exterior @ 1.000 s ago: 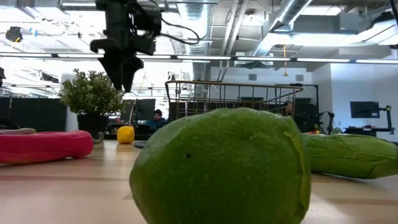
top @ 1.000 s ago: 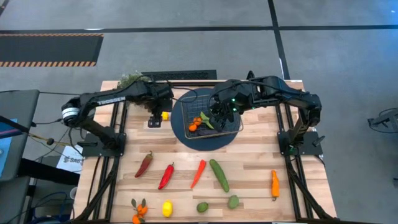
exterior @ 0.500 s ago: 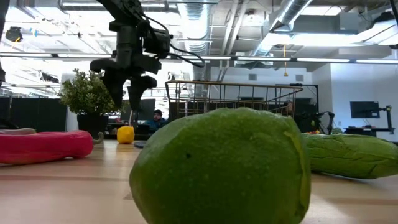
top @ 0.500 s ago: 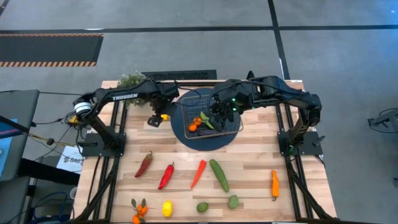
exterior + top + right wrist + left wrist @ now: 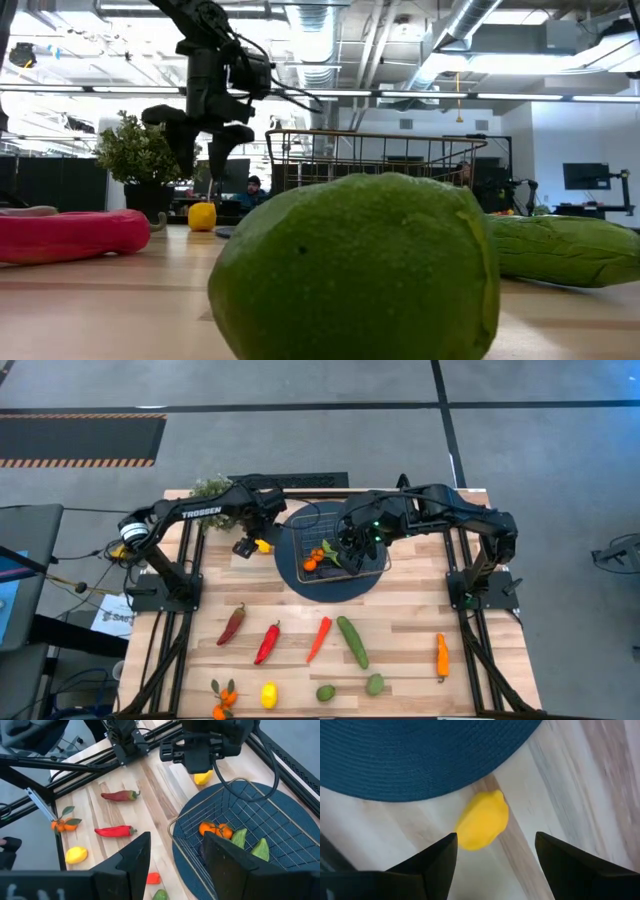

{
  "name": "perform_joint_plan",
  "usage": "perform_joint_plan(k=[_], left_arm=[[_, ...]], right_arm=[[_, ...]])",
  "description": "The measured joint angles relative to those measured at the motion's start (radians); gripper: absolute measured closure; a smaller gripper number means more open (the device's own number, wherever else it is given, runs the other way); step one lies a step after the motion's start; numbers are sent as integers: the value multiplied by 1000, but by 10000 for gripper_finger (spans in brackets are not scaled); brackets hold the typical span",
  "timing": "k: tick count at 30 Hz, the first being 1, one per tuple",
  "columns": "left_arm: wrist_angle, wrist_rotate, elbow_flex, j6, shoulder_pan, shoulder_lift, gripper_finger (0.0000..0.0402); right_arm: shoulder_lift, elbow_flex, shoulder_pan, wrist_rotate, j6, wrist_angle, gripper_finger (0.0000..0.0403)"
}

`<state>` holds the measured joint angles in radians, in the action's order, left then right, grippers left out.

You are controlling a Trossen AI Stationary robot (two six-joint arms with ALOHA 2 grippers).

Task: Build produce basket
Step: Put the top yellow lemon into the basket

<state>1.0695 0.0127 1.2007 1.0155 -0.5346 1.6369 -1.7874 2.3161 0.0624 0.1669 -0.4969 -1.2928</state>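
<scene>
You see a yellow lemon (image 5: 483,821) beside a dark blue woven mat (image 5: 415,755). The table (image 5: 580,795) is pale, streaked wood.

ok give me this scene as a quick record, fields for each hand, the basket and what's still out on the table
left hand: open, above the lemon beside the blue mat
right hand: open, over the basket, holding nothing
basket: on the blue mat; holds tangerines and green pieces
still on table: dark red pepper, red pepper, cucumber, orange pepper, second lemon, two limes
</scene>
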Motion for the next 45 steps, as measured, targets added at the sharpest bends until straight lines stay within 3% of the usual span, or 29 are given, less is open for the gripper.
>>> perform_joint_plan(k=[20,37,40,45], left_arm=[[-237,52,-189,38,-5,2,148],[-331,48,-243,-32,-11,2,150],[-341,31,-243,-69,-11,2,167],[-361,36,-243,-157,-11,2,228]], right_arm=[[0,0,10,0,0,25,203],[0,0,10,0,8,54,204],[0,0,10,0,8,54,207],[0,0,10,0,8,53,209]])
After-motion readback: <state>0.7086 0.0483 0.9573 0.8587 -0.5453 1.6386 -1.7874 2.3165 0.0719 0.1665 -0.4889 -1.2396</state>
